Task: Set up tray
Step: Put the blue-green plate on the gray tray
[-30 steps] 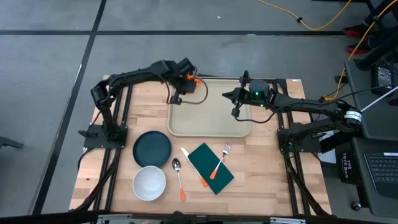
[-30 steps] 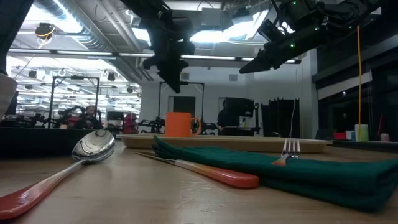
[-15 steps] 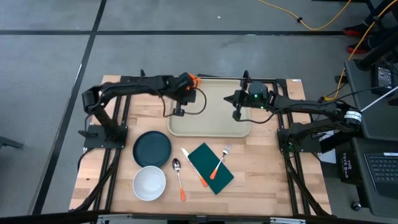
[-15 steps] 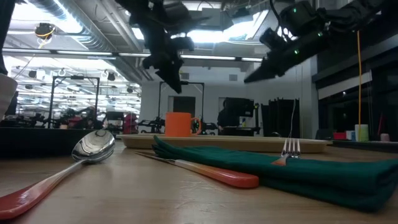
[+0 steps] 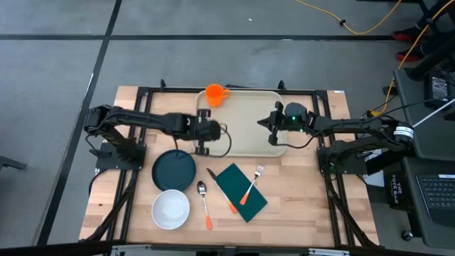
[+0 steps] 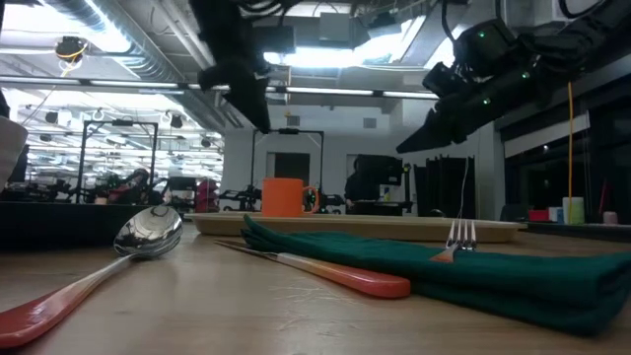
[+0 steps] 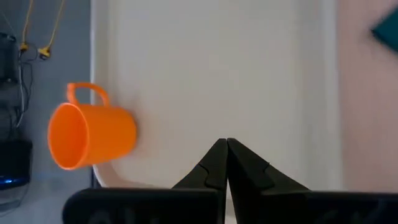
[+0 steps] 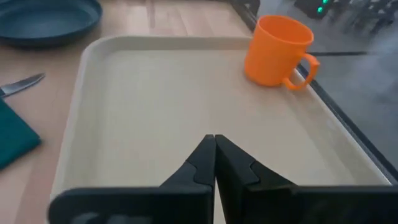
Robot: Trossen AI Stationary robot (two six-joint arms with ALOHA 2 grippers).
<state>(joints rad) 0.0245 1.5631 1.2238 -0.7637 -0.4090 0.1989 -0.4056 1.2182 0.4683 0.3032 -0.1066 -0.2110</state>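
The left gripper (image 5: 204, 147) had its fingers pressed together and held nothing. It hung over the near left edge of the tray (image 5: 242, 139), just beside the dark blue plate (image 5: 174, 169). One second before, this gripper was at the far left corner of the tray, where the orange cup (image 5: 215, 94) stands, and half a second before it was already a little nearer. So the left arm had drawn back along the left rim toward the plate. The cup stood upright and free in the far left corner of the tray, with its handle pointing to the right; in my judgement the cup step was done and the plate was the likely next thing to take.

The right gripper (image 5: 272, 136) was also pressed together and empty. It hovered over the right side of the tray, near its right rim. Compared with the earlier pictures it had moved only a little toward the near edge, and in the low view it looked slightly farther to the right.

The tray itself, beige with a low rim, lay at the far middle of the table and had not shifted. Apart from the cup it was bare. The rest of the things lay on the wood in front of it, unchanged: the white bowl (image 5: 170, 209) near the plate, the spoon (image 5: 203, 200) with an orange handle, the knife (image 5: 222, 190) beside the green napkin (image 5: 240, 192), and the fork (image 5: 252, 184) lying on that napkin.
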